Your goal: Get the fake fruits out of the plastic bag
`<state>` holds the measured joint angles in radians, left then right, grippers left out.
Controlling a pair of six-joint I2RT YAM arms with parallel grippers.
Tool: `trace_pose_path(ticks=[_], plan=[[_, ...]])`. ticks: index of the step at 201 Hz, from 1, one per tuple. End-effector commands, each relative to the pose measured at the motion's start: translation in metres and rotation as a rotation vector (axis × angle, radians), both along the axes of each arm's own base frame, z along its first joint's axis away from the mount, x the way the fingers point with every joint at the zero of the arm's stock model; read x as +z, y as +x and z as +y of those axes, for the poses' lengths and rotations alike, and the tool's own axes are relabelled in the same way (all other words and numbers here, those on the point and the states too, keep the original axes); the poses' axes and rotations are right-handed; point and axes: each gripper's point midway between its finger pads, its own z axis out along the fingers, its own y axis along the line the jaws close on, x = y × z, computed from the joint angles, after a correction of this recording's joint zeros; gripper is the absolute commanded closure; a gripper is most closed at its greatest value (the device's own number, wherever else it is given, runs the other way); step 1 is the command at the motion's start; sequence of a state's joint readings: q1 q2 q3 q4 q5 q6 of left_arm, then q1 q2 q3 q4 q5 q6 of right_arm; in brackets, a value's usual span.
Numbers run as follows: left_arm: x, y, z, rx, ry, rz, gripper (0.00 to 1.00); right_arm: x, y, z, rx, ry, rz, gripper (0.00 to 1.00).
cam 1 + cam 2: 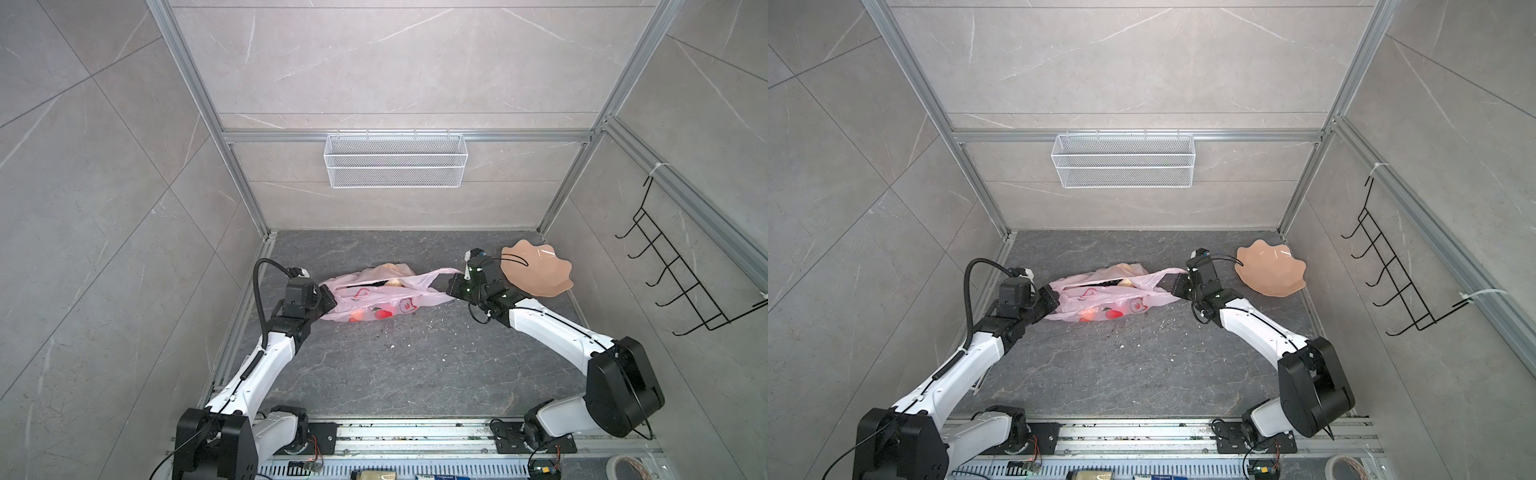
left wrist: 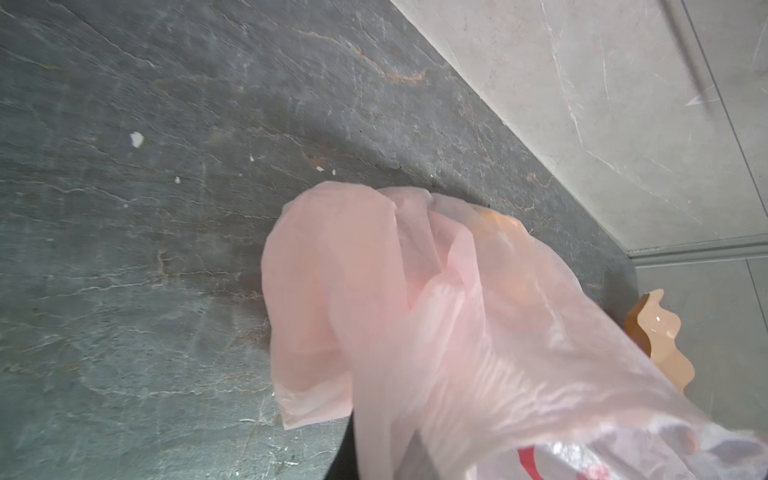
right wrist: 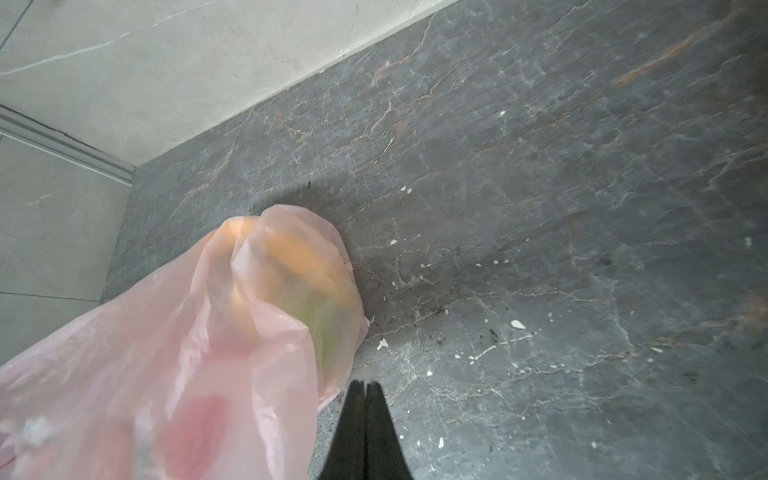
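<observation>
Starting at nine o'clock of the plastic bag [image 1: 374, 297], the left hand [image 1: 328, 301] has its jaws closed on the bag's left handle, and the film drapes right across its wrist view. The bag lies on its side just toward eleven o'clock from the middle of the surface [image 1: 395, 374], stretched between both hands. The fake fruits [image 3: 299, 257] show as red, orange and green shapes through the film, with some also glimpsed in the open mouth. None lies outside, so I judge the emptying has not begun and every fruit is left to take out. At three o'clock of the bag, the right hand [image 1: 453, 289] is pinched shut where the other handle runs into it.

Pale crumbs speckle the dark stone-look surface, and a peach plate [image 1: 536, 270] sits at two o'clock. Grey tiled walls enclose it, with a white wire basket [image 1: 395, 160] hanging at twelve o'clock and a black hook rack [image 1: 681, 274] at three.
</observation>
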<state>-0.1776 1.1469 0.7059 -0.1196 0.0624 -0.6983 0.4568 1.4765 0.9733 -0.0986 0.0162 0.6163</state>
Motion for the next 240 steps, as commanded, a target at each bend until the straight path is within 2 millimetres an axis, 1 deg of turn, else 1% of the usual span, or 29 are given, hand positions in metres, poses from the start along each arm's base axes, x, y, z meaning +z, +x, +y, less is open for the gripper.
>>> trace_pose_path(ticks=[1,5,9,18,23,30,33,34,38,39,49,64,74,89,103,111,135,144,155,166,179,198,218,240], plan=[[0.015,0.010,-0.023,-0.101,0.020,-0.055,1.00,0.001,-0.005,0.023,0.092,-0.045,-0.003,0.97],[0.016,0.010,-0.026,-0.111,0.035,-0.056,1.00,0.001,-0.006,0.024,0.095,-0.064,-0.002,0.93],[0.016,0.009,-0.029,-0.121,0.049,-0.054,1.00,0.002,-0.007,0.024,0.097,-0.080,-0.002,0.87],[0.018,0.009,-0.034,-0.139,0.073,-0.059,1.00,0.003,-0.010,0.023,0.095,-0.115,0.000,0.68],[0.019,0.008,-0.036,-0.143,0.083,-0.060,1.00,0.004,-0.011,0.021,0.091,-0.131,0.002,0.59],[0.020,0.008,-0.036,-0.142,0.095,-0.061,1.00,0.009,-0.013,0.018,0.086,-0.149,-0.007,0.49],[0.020,0.008,-0.036,-0.142,0.099,-0.061,1.00,0.010,-0.014,0.016,0.083,-0.159,-0.007,0.47],[0.021,0.007,-0.036,-0.141,0.100,-0.063,1.00,0.012,-0.014,0.015,0.080,-0.164,-0.008,0.45],[0.021,0.007,-0.035,-0.138,0.104,-0.065,1.00,0.014,-0.016,0.013,0.076,-0.176,-0.012,0.41],[0.021,0.007,-0.035,-0.137,0.105,-0.065,1.00,0.016,-0.016,0.012,0.074,-0.185,-0.014,0.39],[0.022,0.007,-0.033,-0.129,0.113,-0.068,1.00,0.023,-0.021,0.006,0.065,-0.229,-0.022,0.30],[0.022,0.006,-0.029,-0.114,0.123,-0.070,1.00,0.039,-0.031,-0.004,0.054,-0.323,-0.051,0.20],[0.022,0.006,-0.027,-0.105,0.127,-0.074,1.00,0.049,-0.037,-0.010,0.048,-0.370,-0.065,0.16],[0.021,0.005,-0.026,-0.101,0.126,-0.079,1.00,0.062,-0.045,-0.014,0.056,-0.403,-0.084,0.13],[0.021,0.005,-0.026,-0.100,0.126,-0.083,1.00,0.074,-0.053,-0.012,0.080,-0.417,-0.104,0.12],[0.022,0.005,-0.026,-0.101,0.125,-0.084,1.00,0.082,-0.058,-0.008,0.098,-0.425,-0.116,0.12],[0.023,0.005,-0.027,-0.108,0.132,-0.085,1.00,0.113,-0.075,0.018,0.146,-0.485,-0.189,0.14],[0.024,0.005,-0.027,-0.110,0.134,-0.086,1.00,0.123,-0.079,0.031,0.174,-0.486,-0.210,0.16],[0.025,0.004,-0.027,-0.111,0.134,-0.090,1.00,0.127,-0.082,0.054,0.245,-0.436,-0.206,0.20],[0.025,0.003,-0.028,-0.113,0.135,-0.091,1.00,0.121,-0.081,0.080,0.322,-0.381,-0.181,0.23],[0.024,0.002,-0.026,-0.109,0.137,-0.091,1.00,0.110,-0.072,0.097,0.337,-0.376,-0.143,0.23],[0.024,0.001,-0.026,-0.111,0.139,-0.092,1.00,0.089,-0.052,0.106,0.298,-0.448,-0.086,0.23],[0.023,0.000,-0.027,-0.115,0.135,-0.090,1.00,0.073,-0.035,0.115,0.276,-0.508,-0.060,0.23],[0.023,0.000,-0.028,-0.120,0.136,-0.091,1.00,0.062,-0.022,0.120,0.253,-0.553,-0.050,0.23]])
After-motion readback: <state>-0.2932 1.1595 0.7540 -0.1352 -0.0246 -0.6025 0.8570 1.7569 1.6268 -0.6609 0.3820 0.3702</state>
